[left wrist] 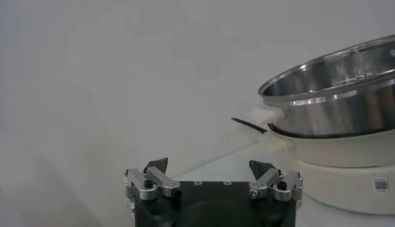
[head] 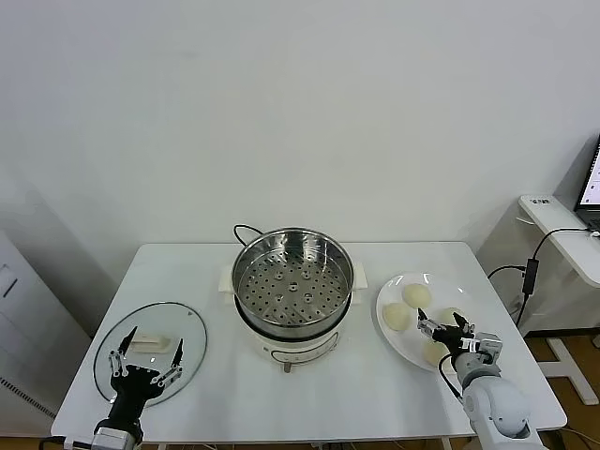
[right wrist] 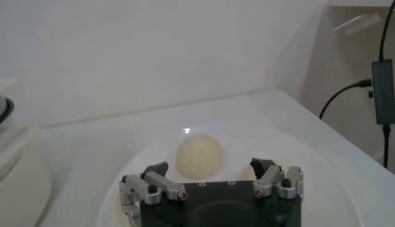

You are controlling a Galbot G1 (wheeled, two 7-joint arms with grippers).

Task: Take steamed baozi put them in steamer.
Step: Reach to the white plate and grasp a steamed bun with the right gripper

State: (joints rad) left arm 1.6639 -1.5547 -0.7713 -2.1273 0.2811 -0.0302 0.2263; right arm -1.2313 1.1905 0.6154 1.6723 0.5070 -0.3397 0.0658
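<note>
The steamer point(head: 292, 281), a shiny steel pot with a perforated tray on a white base, stands mid-table and holds nothing. Cream-white baozi lie on a white plate point(head: 403, 343) to its right: one at the far side point(head: 416, 294), one nearer the steamer point(head: 397, 316), one at the near side point(head: 434, 352), one at the right side. My right gripper point(head: 445, 330) is open and empty, low over the plate among them. In the right wrist view one baozi point(right wrist: 199, 156) lies just beyond the open gripper point(right wrist: 210, 166). My left gripper point(head: 146, 361) is open and empty over the glass lid.
A round glass lid point(head: 187, 328) lies at the table's left front. In the left wrist view the steamer point(left wrist: 333, 92) and its black cord point(left wrist: 250, 125) show beyond the left gripper point(left wrist: 208, 165). A side desk with cables point(head: 553, 220) stands at the right.
</note>
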